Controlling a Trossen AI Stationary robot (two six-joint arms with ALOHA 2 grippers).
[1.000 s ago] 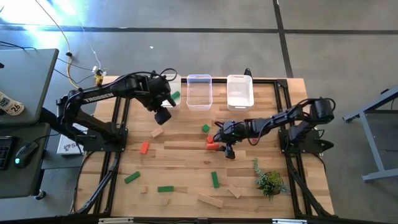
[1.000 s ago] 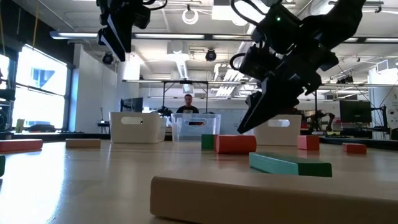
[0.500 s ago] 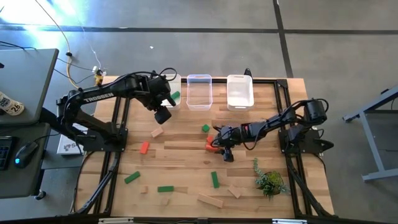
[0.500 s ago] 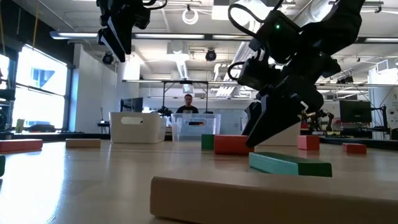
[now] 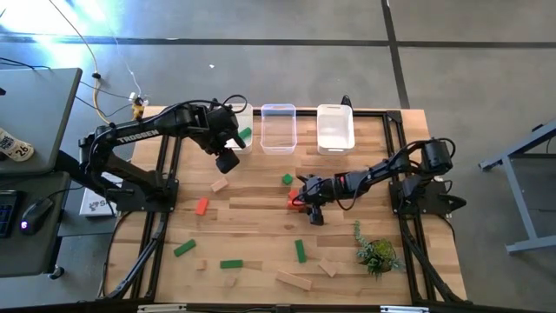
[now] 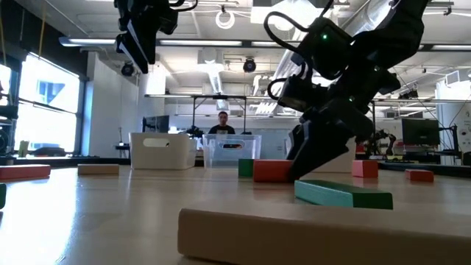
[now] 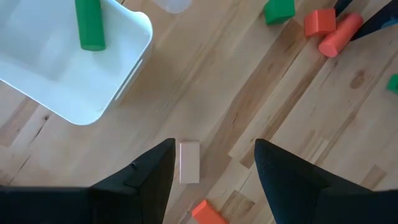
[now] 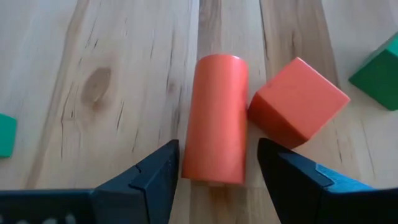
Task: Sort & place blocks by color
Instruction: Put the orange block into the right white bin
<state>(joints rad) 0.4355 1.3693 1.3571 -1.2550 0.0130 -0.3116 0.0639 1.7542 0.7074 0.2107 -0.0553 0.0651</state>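
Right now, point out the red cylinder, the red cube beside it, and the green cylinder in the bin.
red cylinder (image 8: 215, 118), right wrist view, middle of its curved side.
red cube (image 8: 298, 99), right wrist view, its top face.
green cylinder (image 7: 89, 23), left wrist view, mid-length.

The left end effector hangs above the wooden surface with its two dark fingers spread apart. A tan block lies on the wood in the gap between them, nearer one finger, and a red block shows partly, close by. Farther ahead sits a white bin holding a green cylinder. Well beyond the fingers lie a green block, a red cube and a red cylinder, the last two touching.
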